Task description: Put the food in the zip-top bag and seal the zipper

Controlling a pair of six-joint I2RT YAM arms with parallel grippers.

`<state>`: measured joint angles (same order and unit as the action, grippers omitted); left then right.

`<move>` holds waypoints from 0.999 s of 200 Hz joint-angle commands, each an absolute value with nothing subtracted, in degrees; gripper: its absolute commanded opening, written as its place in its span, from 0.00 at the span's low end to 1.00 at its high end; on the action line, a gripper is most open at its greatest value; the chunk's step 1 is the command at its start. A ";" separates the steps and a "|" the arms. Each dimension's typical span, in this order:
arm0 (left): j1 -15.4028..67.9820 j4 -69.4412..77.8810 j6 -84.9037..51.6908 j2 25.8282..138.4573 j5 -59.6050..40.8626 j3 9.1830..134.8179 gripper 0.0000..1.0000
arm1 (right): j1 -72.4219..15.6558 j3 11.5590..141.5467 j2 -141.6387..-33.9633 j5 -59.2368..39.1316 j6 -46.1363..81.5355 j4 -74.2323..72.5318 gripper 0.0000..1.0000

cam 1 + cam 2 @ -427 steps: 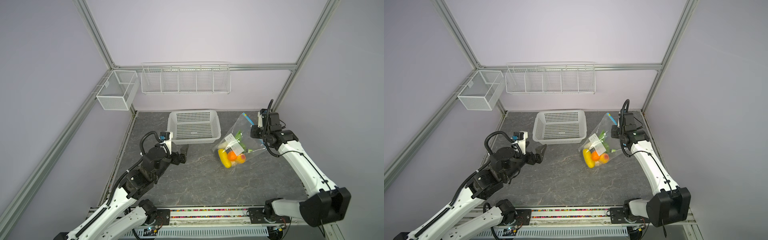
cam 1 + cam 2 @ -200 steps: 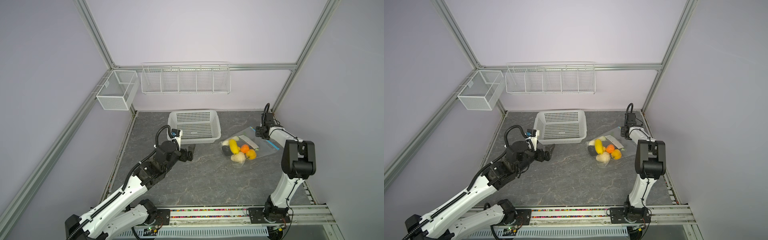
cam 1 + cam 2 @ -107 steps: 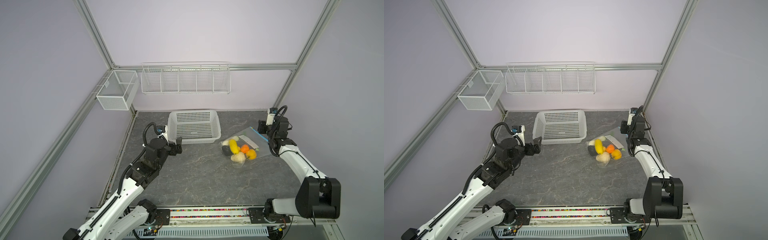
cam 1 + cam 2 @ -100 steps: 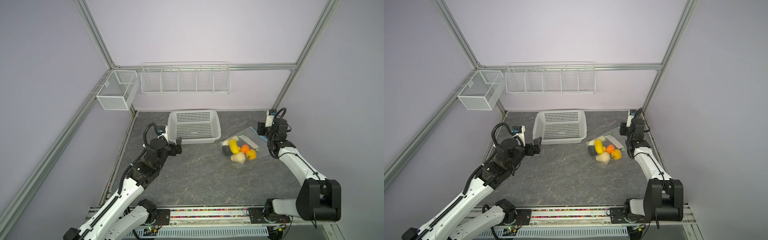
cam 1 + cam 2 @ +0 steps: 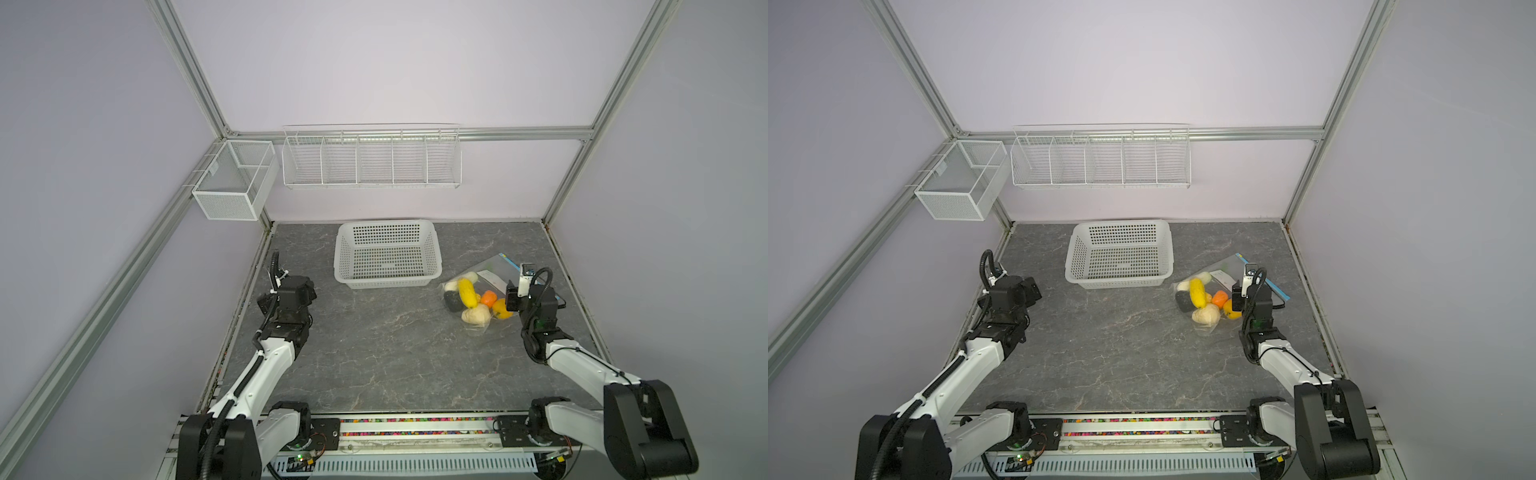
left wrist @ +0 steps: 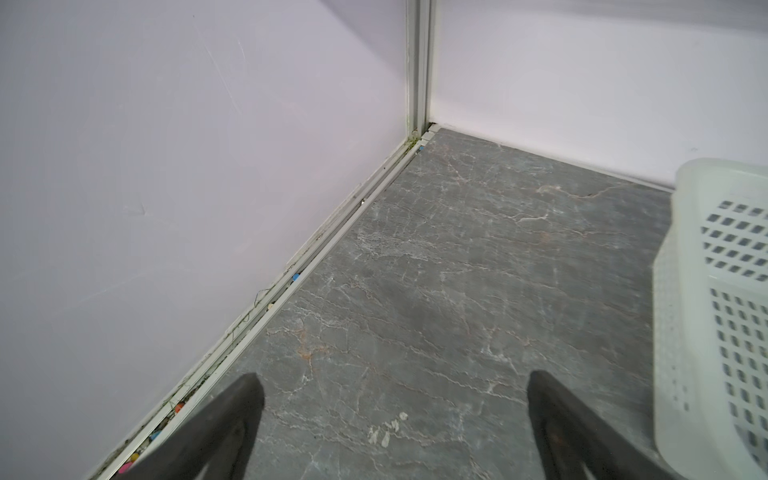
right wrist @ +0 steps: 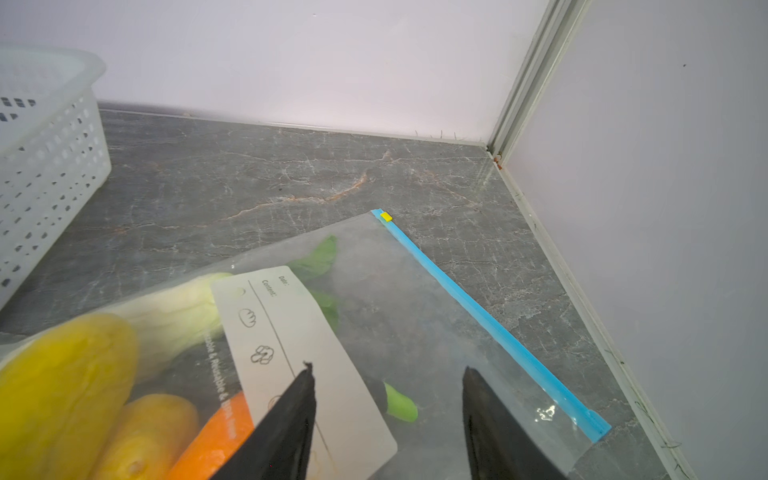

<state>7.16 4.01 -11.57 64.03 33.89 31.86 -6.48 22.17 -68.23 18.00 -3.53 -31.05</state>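
Observation:
The zip-top bag lies flat on the table at the right. Inside it is the food: yellow, orange, beige, black and white pieces, plus green leaves. The zipper runs straight along the bag's mouth, with its yellow slider at the far end. My right gripper hovers over the bag, open, with nothing between its fingers. Open as well, my left gripper hangs over bare table by the left wall.
A white perforated basket stands at the back middle, between the two arms. On the walls above hang a wire rack and a mesh box. The right wall runs close beside the bag's zipper edge.
Two seconds ago my right gripper held the bag up; it now lies flat. The right arm has drawn back toward the front. The left arm has pulled back toward the left wall.

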 commanded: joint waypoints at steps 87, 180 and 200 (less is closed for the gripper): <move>2.64 35.60 -4.58 79.47 22.79 26.02 0.98 | -6.73 21.58 -73.38 21.49 -4.42 -42.23 0.59; 2.64 54.73 -4.79 88.25 19.88 20.51 1.00 | -5.31 17.64 -84.90 22.69 -2.37 -57.12 0.68; 2.64 54.94 -4.39 88.73 19.69 20.74 0.99 | -4.66 18.10 -84.39 21.80 -1.56 -55.29 0.71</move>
